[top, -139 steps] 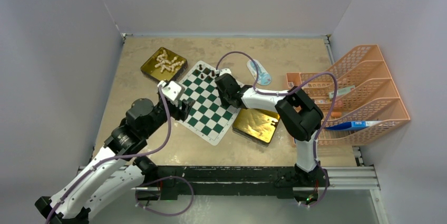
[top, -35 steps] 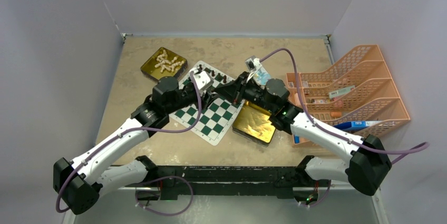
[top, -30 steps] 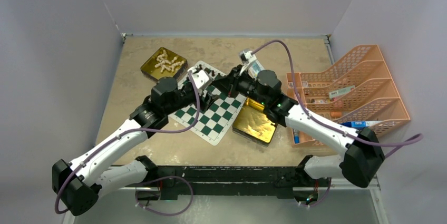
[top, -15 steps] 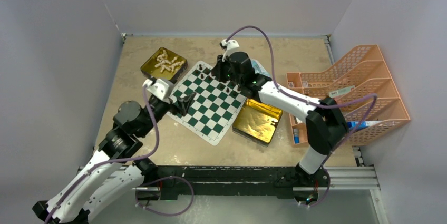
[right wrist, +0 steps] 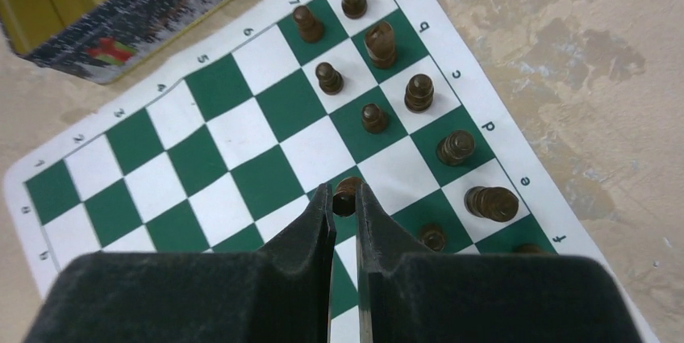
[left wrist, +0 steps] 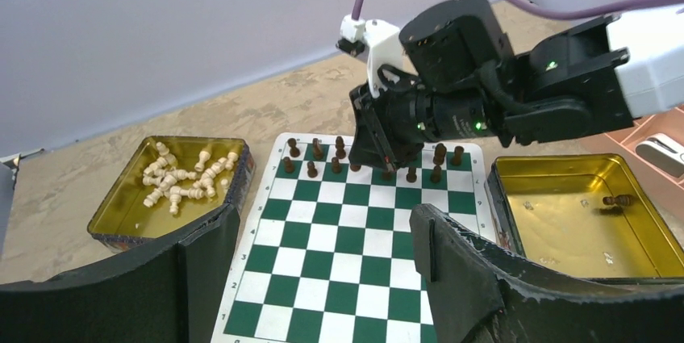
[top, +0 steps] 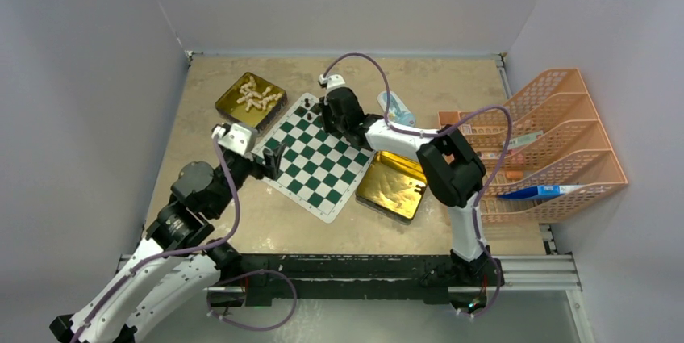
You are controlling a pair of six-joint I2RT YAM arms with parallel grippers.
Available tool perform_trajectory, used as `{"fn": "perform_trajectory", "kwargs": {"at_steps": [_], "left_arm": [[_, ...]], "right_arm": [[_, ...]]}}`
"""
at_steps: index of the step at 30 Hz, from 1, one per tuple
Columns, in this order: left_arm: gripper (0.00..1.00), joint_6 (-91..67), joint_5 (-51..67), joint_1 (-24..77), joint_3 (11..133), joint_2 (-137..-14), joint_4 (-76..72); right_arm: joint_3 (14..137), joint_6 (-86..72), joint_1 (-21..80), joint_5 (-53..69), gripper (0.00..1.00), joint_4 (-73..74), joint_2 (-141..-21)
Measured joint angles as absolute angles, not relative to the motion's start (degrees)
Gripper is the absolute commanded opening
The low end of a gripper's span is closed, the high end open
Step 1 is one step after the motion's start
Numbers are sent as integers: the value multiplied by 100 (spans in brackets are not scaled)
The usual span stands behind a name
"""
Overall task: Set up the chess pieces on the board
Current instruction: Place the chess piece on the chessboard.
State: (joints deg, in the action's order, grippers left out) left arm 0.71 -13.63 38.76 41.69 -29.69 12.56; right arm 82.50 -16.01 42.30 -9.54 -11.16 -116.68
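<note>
Pawn (right wrist: 347, 195): small, dark brown, round-headed.

A robot lab cell, I'd say: plain pale walls (top: 355, 4) box in my table (top: 242, 222) beyond my jaws, a metal mounting rail (top: 363, 266) behind them.

Gold tin (left wrist: 556, 234) gleams, glossy dented metal. The board (right wrist: 210, 157) looks thin, smooth, matt. Dark chess pieces (right wrist: 419, 93) carry a soft wood-like sheen. The desk (right wrist: 565, 52) is mottled, matt, stone-like.

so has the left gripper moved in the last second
Yes: the left gripper has pulled back off the chessboard to its left edge.
</note>
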Motion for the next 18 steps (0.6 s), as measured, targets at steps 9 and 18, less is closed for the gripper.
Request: {"fn": "perform_trajectory", "kwargs": {"at_steps": [9, 18], "left_arm": [[78, 134, -1358, 3876, 4152, -2926, 1262], [78, 209, -1326, 3876, 4150, -3009, 1304]], "right_arm": [[8259, -1566, 4230, -1118, 7, -1435, -11985], [8259, -1514, 4204, -1295, 7, -1662, -12180]]}}
